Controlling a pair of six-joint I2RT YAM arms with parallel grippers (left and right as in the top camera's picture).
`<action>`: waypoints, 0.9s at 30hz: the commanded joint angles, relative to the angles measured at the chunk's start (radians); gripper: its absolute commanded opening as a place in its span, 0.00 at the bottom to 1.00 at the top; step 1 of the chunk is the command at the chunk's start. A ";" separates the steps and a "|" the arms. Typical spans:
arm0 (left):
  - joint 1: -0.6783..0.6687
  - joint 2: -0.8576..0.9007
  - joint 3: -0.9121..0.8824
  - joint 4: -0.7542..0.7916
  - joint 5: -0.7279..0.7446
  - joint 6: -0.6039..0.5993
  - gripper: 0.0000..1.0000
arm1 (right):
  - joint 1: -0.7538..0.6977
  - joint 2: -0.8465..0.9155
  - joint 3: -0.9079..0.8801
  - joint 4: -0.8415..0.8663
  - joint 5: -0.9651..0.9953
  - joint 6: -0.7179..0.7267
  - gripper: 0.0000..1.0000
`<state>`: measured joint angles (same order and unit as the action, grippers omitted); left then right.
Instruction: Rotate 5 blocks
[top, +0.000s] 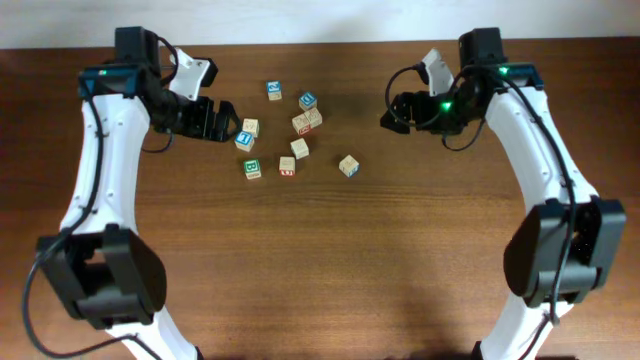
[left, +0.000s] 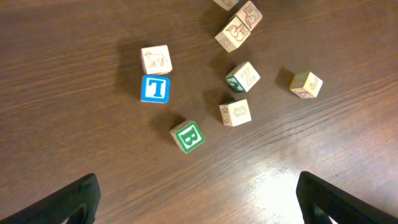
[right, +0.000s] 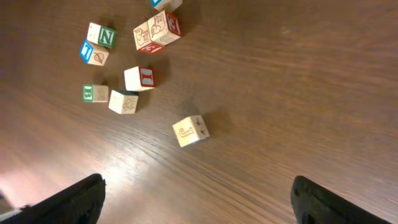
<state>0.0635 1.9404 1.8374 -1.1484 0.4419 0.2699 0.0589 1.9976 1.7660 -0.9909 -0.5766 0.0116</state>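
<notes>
Left claw (top: 224, 121) hangs spread wide, holding nothing, and the blocks (top: 300, 148) begin right off its fingertips: a tan cube (top: 250, 127) with the blue T cube (top: 245, 141) just beside it, the rest scattered farther out across the desk (top: 330, 260). Right claw (top: 393, 110), likewise spread and empty, stands well apart from the scatter. I'd back the left arm as nearer.
</notes>
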 joint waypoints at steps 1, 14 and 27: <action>-0.007 0.030 0.018 0.006 0.120 0.008 0.99 | 0.075 0.020 0.021 0.020 0.050 0.117 0.82; -0.008 0.031 0.016 0.047 -0.353 -0.334 0.99 | 0.392 0.218 0.021 0.124 0.586 0.010 0.60; -0.009 0.031 0.016 0.048 -0.353 -0.333 0.99 | 0.393 0.254 0.018 0.038 0.573 0.122 0.28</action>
<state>0.0551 1.9621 1.8378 -1.0992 0.0990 -0.0502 0.4488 2.2383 1.7725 -0.9009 -0.0113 0.0196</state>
